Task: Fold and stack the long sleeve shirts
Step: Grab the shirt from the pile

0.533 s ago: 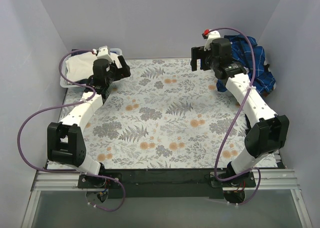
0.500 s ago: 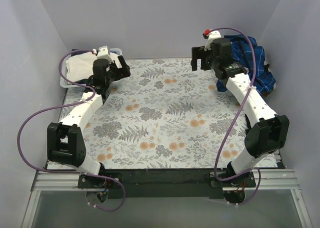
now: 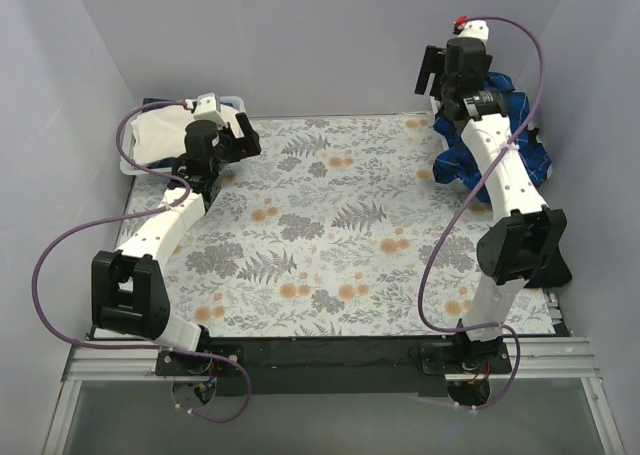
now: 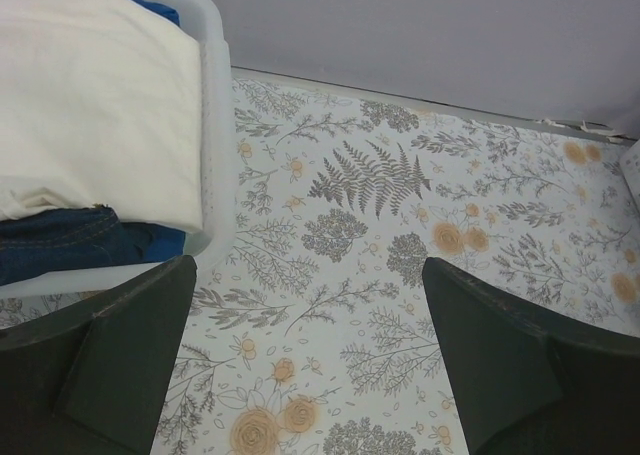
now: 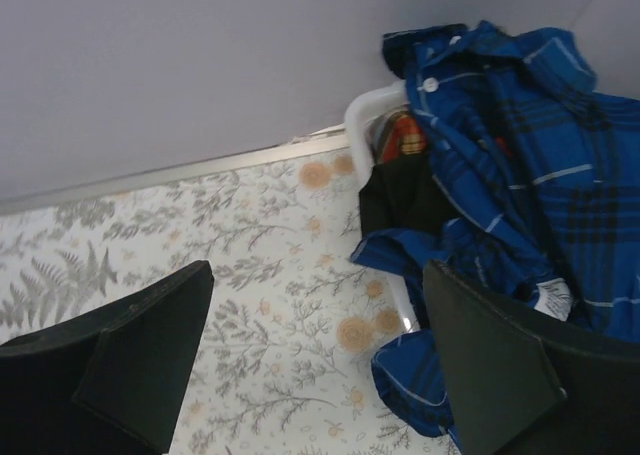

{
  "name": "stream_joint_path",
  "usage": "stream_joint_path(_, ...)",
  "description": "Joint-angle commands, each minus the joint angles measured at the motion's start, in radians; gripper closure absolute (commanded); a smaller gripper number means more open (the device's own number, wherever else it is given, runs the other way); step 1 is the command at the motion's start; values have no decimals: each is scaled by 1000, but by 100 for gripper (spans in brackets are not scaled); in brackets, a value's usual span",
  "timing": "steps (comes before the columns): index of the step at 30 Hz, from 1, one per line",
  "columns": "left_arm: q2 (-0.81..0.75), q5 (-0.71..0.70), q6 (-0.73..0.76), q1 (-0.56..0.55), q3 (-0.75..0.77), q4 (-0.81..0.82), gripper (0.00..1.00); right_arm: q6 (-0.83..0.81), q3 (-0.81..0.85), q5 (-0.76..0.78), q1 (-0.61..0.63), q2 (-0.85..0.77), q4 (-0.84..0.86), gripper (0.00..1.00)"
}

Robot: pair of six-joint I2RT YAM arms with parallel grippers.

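Pale lavender walls [image 3: 300, 35] close in three sides of your workspace, and a cloth printed with grey ferns and orange flowers [image 3: 330, 235] covers the table. Your left gripper [image 4: 308, 275] hangs over the far left part of that cloth with its two dark fingers [image 4: 130, 360] spread wide and nothing between them. Just to its left sits a white basket [image 4: 215, 125] in the far left corner, filled with a cream cloth [image 4: 90, 95] lying on top of blue denim [image 4: 60, 250]; the gripper is beside the basket and does not touch it.

Your right arm [image 3: 498, 175] reaches up to the far right corner, and your right gripper [image 5: 315, 275] is raised above the table near the back wall, jaws wide apart and holding nothing. Below and to its right you have the blue plaid shirt [image 5: 520, 175], crumpled in a heap that spills over the rim of a second white basket [image 5: 362, 115] and hangs down to the flowered cloth. You can see a small white label [image 5: 553, 297] near its lower folds and a white button [image 5: 432, 83] near the collar. A black garment [image 5: 400, 200], which looks like the black shirt, lies in the same basket, tucked partly under the plaid one and draped over the rim. Something red and orange [image 5: 404, 133] shows just behind it, too hidden to name. The plaid shirt is not folded.
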Motion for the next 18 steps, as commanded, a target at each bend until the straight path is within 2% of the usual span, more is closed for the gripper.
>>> stream_joint_path(1,-71,7,7,-4,-29,1,2,152,152,186,-49,86,-134,9)
stream_joint_path(4,-82,24,-3,-3,-54,-2,2,178,172,303,-80,140,-241,12)
stream_joint_path(6,-82,25,-6,-4,-66,-5,2,180,119,369,-94,148,-261,12)
stream_joint_path(11,-70,19,1,-3,-64,-16,2,207,42,426,-118,152,-290,12)
stream_joint_path(18,-50,14,-8,-4,-80,1,2,302,-19,441,-147,203,-418,14)
